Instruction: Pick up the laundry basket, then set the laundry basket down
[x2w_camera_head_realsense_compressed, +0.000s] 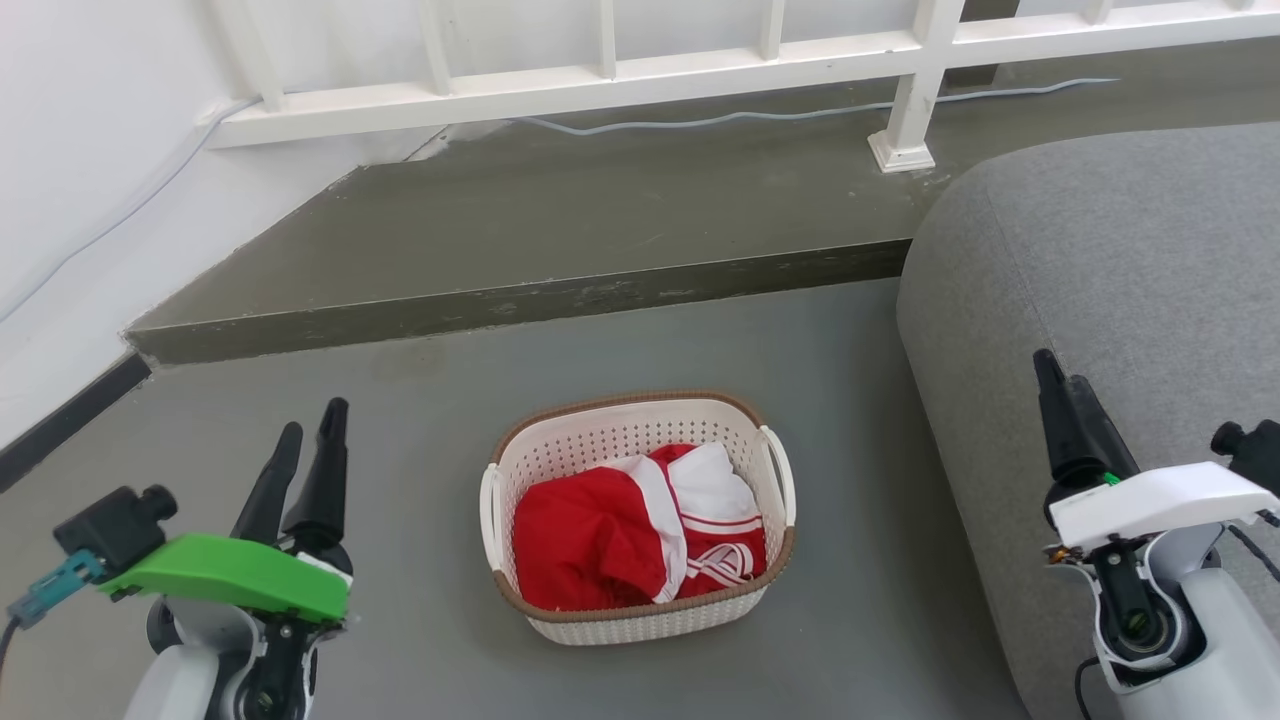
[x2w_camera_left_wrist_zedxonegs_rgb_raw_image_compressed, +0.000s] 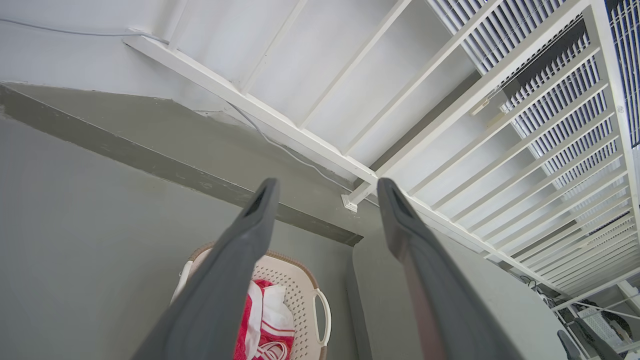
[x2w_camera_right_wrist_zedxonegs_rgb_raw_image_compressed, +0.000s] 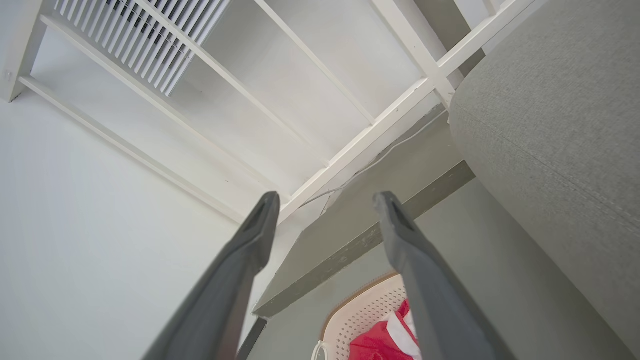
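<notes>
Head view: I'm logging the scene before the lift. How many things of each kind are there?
laundry basket: 1
red-and-white clothing bundle: 1
grey sofa: 1
white railing: 1
grippers: 2, left gripper and right gripper
Total: 6

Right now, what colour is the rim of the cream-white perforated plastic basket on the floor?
Brown, with a woven look; the head view shows the basket rim best.

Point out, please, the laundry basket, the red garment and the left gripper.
laundry basket (x2w_camera_head_realsense_compressed: 640, 622), head view, near perforated wall.
red garment (x2w_camera_head_realsense_compressed: 575, 545), head view, its red cloth.
left gripper (x2w_camera_head_realsense_compressed: 312, 420), head view, midway between its fingertips.
</notes>
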